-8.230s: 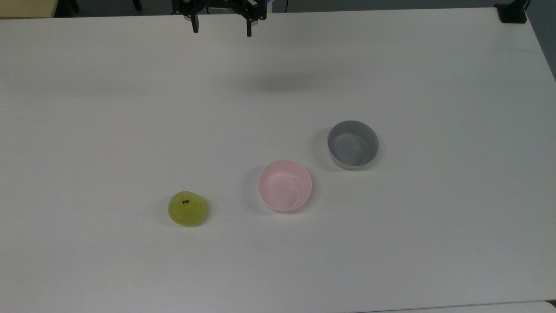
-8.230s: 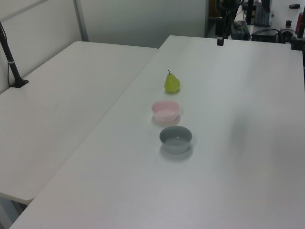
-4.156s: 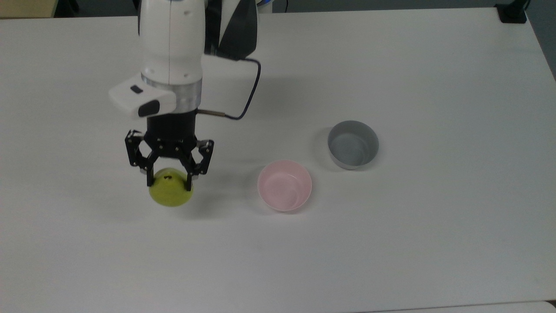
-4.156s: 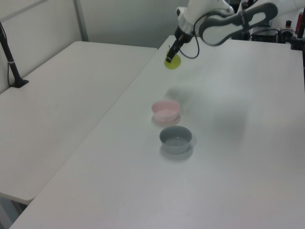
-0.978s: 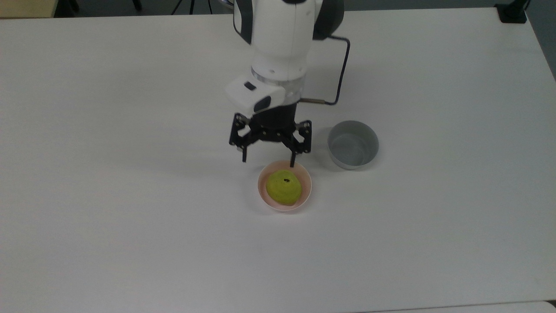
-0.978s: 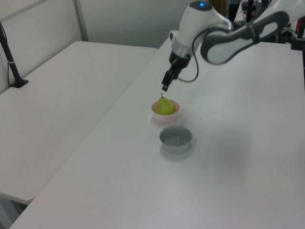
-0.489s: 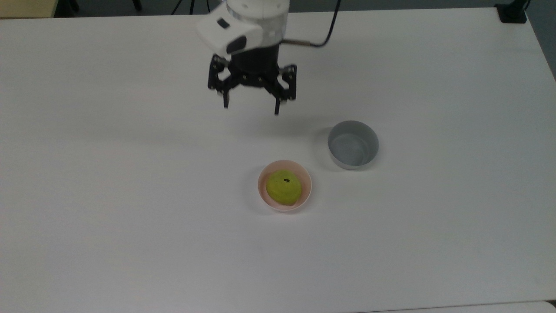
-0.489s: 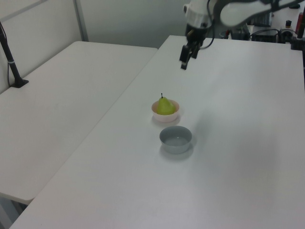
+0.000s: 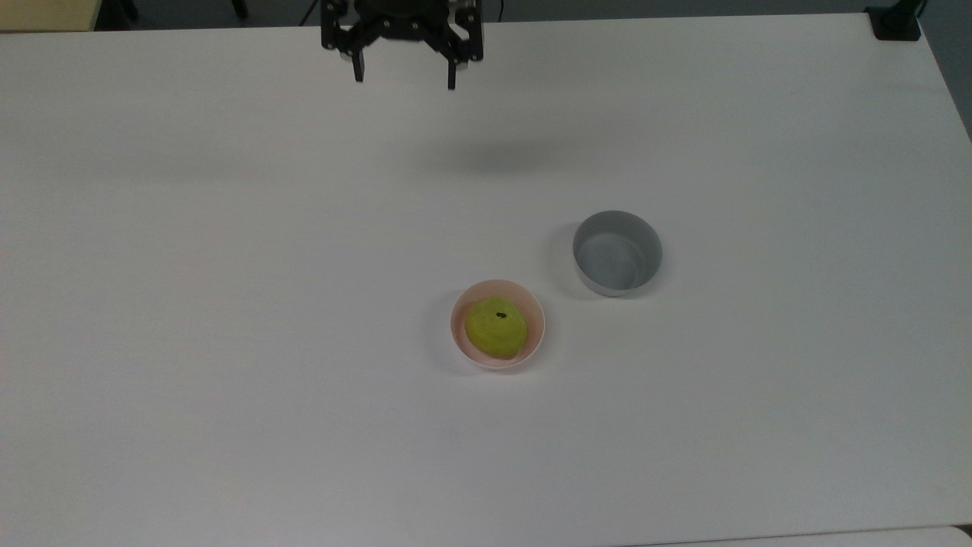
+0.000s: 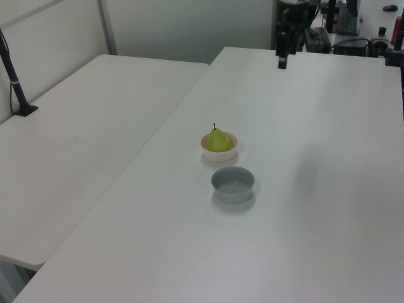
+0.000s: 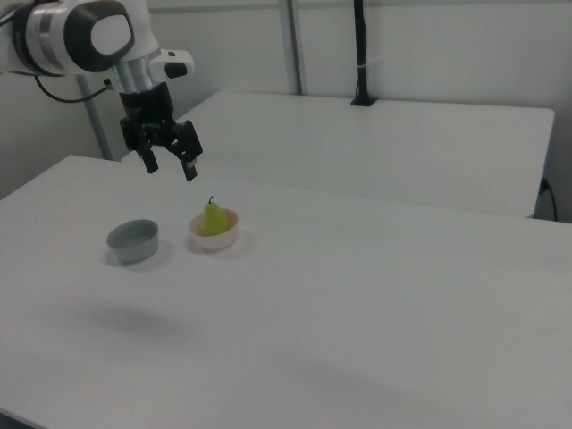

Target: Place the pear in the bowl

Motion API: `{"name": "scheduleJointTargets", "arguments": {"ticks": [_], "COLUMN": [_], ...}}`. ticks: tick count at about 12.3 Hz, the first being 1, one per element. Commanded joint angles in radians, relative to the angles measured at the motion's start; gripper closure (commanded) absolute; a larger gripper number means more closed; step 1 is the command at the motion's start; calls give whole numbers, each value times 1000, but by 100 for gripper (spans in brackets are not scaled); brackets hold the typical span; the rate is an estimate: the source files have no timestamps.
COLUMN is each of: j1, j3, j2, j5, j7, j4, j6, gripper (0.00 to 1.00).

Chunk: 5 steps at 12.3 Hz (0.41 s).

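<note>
The yellow-green pear (image 9: 496, 327) (image 10: 219, 140) (image 11: 213, 218) stands upright inside the pale pink bowl (image 9: 531, 343) (image 10: 230, 153) (image 11: 214, 241), its dark stem pointing up. My gripper (image 9: 404, 78) (image 10: 281, 62) (image 11: 170, 167) hangs open and empty high above the table, far from the bowl, near the top view's upper edge. In the right view it is up and to the left of the pear, fingers spread apart.
A deeper grey bowl (image 9: 616, 253) (image 10: 233, 184) (image 11: 133, 240) sits empty beside the pink one. A second white table (image 10: 82, 126) adjoins this one, with a black post (image 11: 360, 54) clamped on it. Cables and equipment (image 10: 353, 38) stand beyond the far table end.
The gripper, open after leaving the pear in the pink bowl, has risen and pulled back toward the top view's upper edge. The pear has moved from the table into the pink bowl; the bowls have stayed still.
</note>
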Motion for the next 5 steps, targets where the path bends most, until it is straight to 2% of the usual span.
{"name": "scheduleJointTargets", "arguments": {"ticks": [1, 5], "j1": [-27, -26], "j3": [-8, -3], "j2": [-58, -52], "j5": [40, 38], "j7": [-81, -72], "j4": [-24, 1], "j6": [-96, -105], "gripper": [0, 0]}}
